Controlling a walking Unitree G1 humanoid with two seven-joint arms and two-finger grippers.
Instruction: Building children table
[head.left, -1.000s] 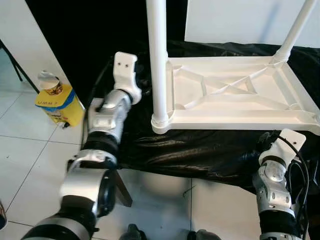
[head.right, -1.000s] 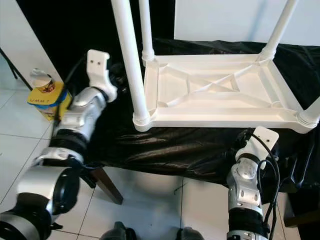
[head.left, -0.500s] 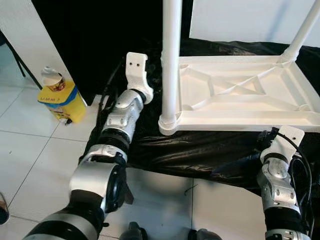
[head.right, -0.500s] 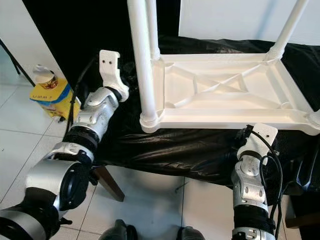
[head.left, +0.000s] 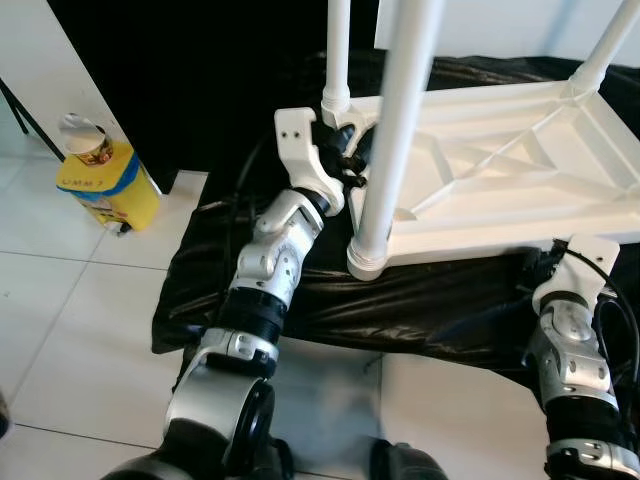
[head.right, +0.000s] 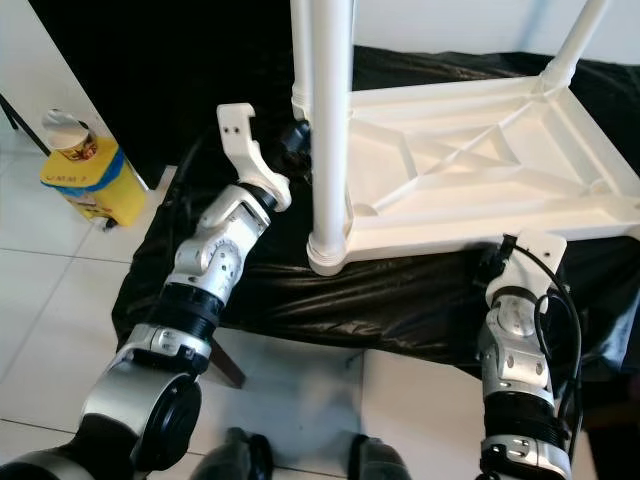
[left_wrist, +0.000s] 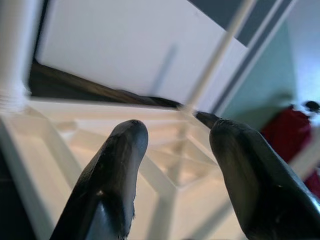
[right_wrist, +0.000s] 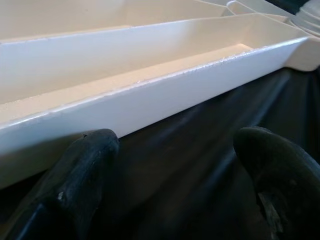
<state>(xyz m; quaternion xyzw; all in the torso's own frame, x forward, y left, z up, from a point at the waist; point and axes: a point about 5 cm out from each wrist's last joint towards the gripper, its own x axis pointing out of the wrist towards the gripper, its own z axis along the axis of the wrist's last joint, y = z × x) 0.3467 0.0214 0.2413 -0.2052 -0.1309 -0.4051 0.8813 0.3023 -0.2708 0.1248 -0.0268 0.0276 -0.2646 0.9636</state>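
The upturned white plastic children's table (head.left: 500, 170), legs up, lies on black sheeting (head.left: 300, 300). Left pincer (left_wrist: 175, 150), gaping and empty, faces its ribbed underside; right pincer (right_wrist: 175, 165), gaping and empty, sits at its 6 o'clock rim.

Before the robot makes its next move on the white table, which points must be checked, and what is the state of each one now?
1. Table top lies upside down on the black sheet: ok.
2. Near leg stands upright in its corner socket: ok.
3. Near leg fully tightened: cannot tell.
4. Left gripper jaws open, holding nothing: ok.
5. Right gripper jaws open, at the near table edge: ok.
6. Yellow container stands on the floor, apart from the arms: ok.
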